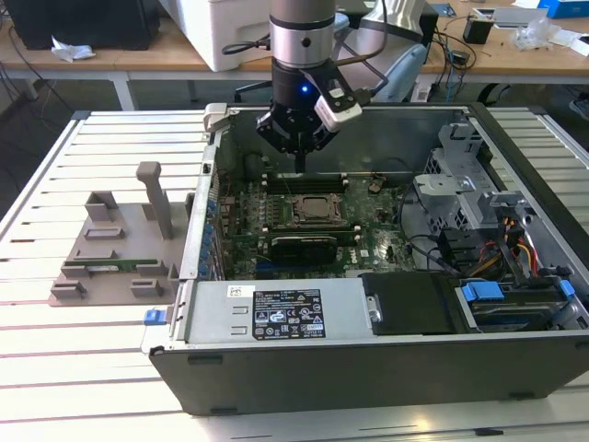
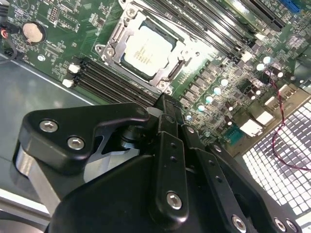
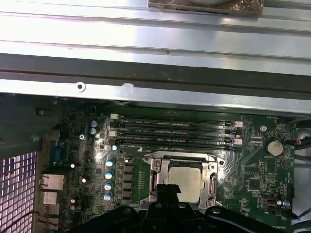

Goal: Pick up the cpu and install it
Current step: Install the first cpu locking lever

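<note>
Silver-topped cpu (image 2: pixel 146 52) seated in the motherboard socket, gripper (image 1: pixel 300 164) hovering above it, holding nothing.

Metal socket frame (image 3: pixel 183 180) surrounds the chip on all sides in the second wrist view; cpu lies flat, square to the frame. Fingers (image 2: pixel 167 145) look pressed together into a narrow tip with no part between them; the tip points down at the board just beside the socket, clear of it in the exterior view. Black memory slots (image 3: pixel 175 132) run alongside the socket, coin cell (image 2: pixel 33 32) sits further off on the green motherboard (image 1: pixel 368 241). The open computer case (image 1: pixel 386 368) lies on a slatted table (image 1: pixel 101 359); grey parts holder (image 1: pixel 115 249) sits on the exterior view's left, outside the case.
</note>
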Controlling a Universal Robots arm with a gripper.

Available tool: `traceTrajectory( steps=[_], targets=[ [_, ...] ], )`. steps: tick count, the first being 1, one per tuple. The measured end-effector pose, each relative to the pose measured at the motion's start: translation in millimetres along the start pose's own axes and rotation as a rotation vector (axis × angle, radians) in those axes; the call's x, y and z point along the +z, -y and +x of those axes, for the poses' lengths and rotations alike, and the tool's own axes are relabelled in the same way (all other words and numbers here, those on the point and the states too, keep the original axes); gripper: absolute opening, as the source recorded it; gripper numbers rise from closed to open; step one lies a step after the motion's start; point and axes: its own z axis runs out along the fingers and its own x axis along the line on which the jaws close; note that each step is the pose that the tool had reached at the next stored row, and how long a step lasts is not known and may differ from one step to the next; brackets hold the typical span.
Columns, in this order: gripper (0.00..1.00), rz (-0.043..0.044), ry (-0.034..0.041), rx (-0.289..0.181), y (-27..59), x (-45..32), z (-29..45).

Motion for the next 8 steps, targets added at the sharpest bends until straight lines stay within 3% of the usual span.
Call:
traceTrajectory(
  steps=[8],
  targets=[
    [0.11, 0.0, 0.0, 0.0, -0.1, 0.0, 3.0]
  ],
)
